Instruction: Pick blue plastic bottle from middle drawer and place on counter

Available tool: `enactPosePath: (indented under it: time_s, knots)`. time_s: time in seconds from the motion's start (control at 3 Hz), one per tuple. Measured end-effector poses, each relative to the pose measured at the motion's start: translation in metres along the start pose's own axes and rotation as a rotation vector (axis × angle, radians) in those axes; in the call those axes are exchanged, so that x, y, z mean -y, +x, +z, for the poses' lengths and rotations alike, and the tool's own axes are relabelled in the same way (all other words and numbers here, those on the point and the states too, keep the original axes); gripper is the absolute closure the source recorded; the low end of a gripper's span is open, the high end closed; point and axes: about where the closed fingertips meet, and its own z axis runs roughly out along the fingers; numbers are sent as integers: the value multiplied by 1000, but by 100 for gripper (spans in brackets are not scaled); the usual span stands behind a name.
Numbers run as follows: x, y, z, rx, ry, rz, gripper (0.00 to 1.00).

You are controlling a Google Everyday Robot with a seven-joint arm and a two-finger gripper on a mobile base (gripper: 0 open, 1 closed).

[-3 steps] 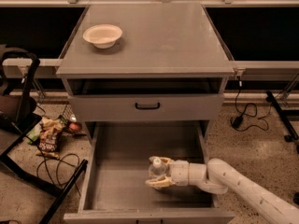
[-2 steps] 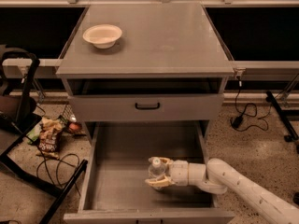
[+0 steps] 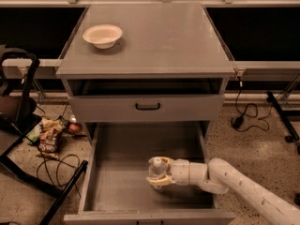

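My gripper is down inside the middle drawer. It sits near the middle of the drawer floor, a bit toward the drawer's right side and front. My two fingers are closed on the blue plastic bottle, one on each side, and they pinch it. The bottle stands up straight with its white cap on top. I cannot tell if its bottom touches the drawer floor or hangs just over it. My white arm reaches in over the drawer's right wall, from past its front right corner.

The middle drawer is pulled far out. Its floor is grey and flat, and its side walls are low.

Right above the back of the drawer is a grey drawer front with a black handle. It is pushed in. Higher up, over the back of the drawer, is the counter, which is wide, grey and smooth. A cream bowl sits on the counter, up and to the left of the drawer, well apart from the bottle.

On the ground to the left of the drawer lie some snack bags and black cables. A black cord lies on the ground to the right of the drawer.
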Motion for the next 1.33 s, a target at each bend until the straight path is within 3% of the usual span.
enactPosePath:
  time_s: [0.33,0.67,1.0,1.33]
  knots:
    - [11,-42,-17,40,41,-1,100]
    - [33,-126,-54,118,88,7,100]
    - [55,-205,-91,154,118,15,100]
    - [89,-307,-119,160,169,-20,100]
